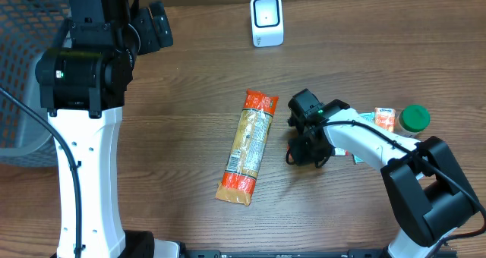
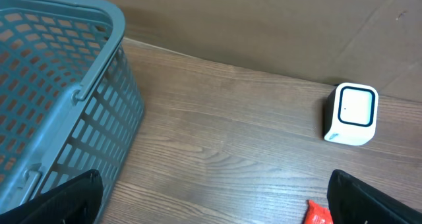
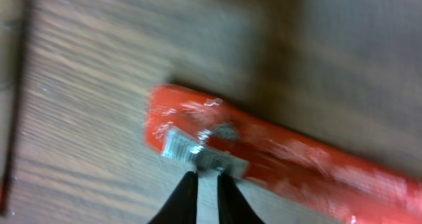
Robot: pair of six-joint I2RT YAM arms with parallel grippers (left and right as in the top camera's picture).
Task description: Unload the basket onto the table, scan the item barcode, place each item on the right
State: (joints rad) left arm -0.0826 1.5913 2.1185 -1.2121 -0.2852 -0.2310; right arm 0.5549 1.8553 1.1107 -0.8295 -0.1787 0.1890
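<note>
Orange packet [image 1: 247, 146] lay flat mid-table, with the right gripper [image 3: 206, 179] nearly closed just beside it.

At far left stood a blue-grey mesh basket [image 1: 23, 76]. Beside it the left gripper [image 2: 214, 207] hung above the wood table [image 1: 190, 83], its jaws spread wide and holding nothing. The white scanner [image 1: 266, 20] sat upright at the far edge, well apart from the packet. The packet lay lengthwise between the arms, one end toward the scanner. To its right, the right gripper's fingers [image 3: 184, 197] stood almost together, pointing at a silvery patch on a separate red item. That view was blurred, so contact could not be told. Farther right lay a small orange pack [image 1: 385, 119] and a green-capped item [image 1: 414, 118].
</note>
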